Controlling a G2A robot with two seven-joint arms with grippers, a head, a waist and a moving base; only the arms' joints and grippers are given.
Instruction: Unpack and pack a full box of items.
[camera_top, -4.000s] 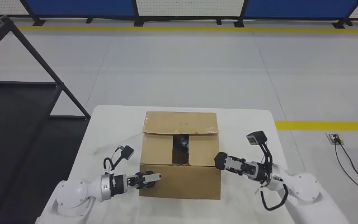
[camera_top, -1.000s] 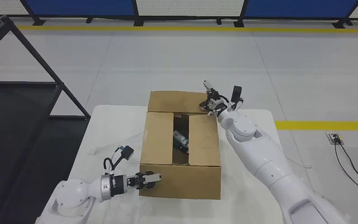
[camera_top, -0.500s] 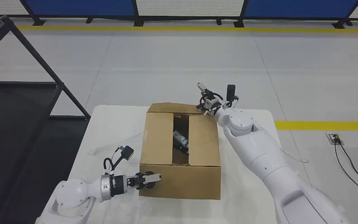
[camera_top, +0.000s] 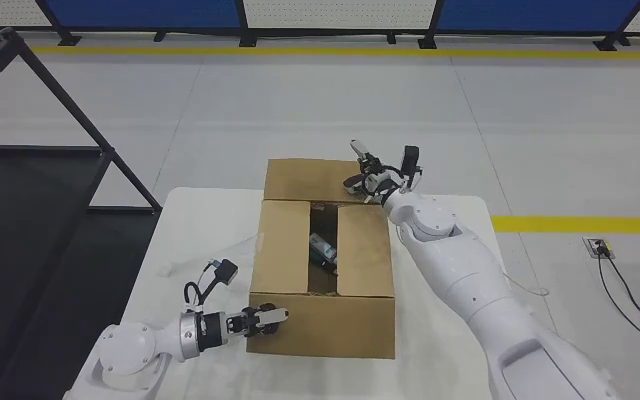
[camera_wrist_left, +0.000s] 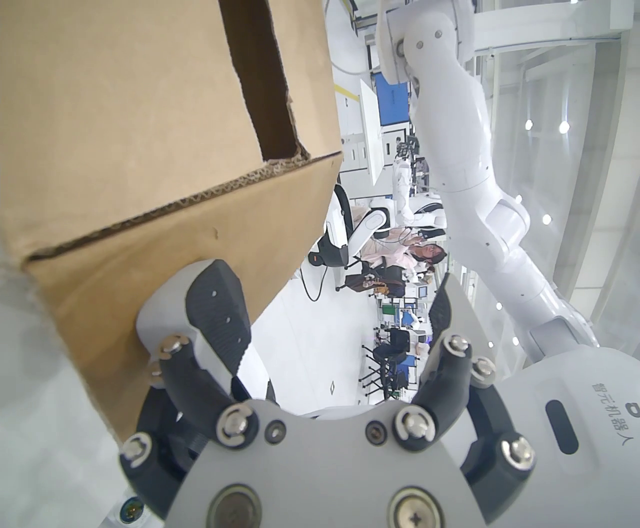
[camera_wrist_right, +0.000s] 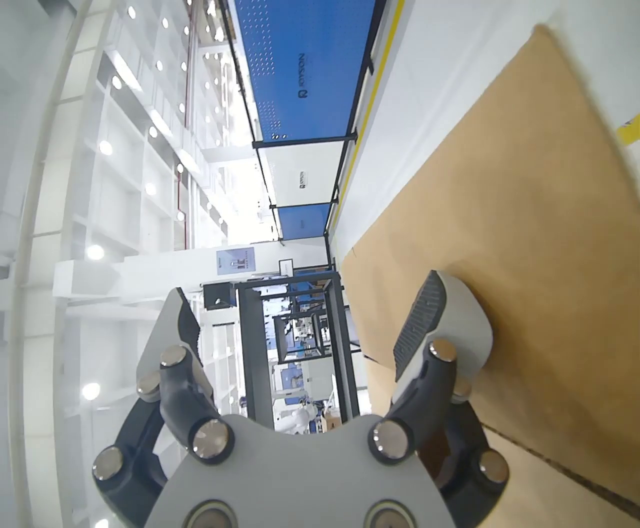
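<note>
A brown cardboard box (camera_top: 320, 300) stands in the middle of the white table (camera_top: 450, 225). Its two side flaps lie nearly flat, and the gap between them shows a dark item (camera_top: 322, 250) inside. The far flap (camera_top: 310, 180) is raised and leans outward. My right gripper (camera_top: 365, 180) is open at that flap's right end, and in the right wrist view one pad (camera_wrist_right: 420, 315) of the right gripper (camera_wrist_right: 305, 295) rests against the flap (camera_wrist_right: 500, 200). My left gripper (camera_top: 265, 318) is open at the box's near left corner, one finger (camera_wrist_left: 220, 310) against the box wall (camera_wrist_left: 150, 100).
A black metal frame (camera_top: 60, 130) stands on the floor to the left of the table. Bare table surface lies on either side of the box, and the table's far edge is close behind it.
My right arm has swung from the box's near right side to its far edge. The far flap, earlier flat on top, has been lifted and now leans outward. The left arm has not moved.
</note>
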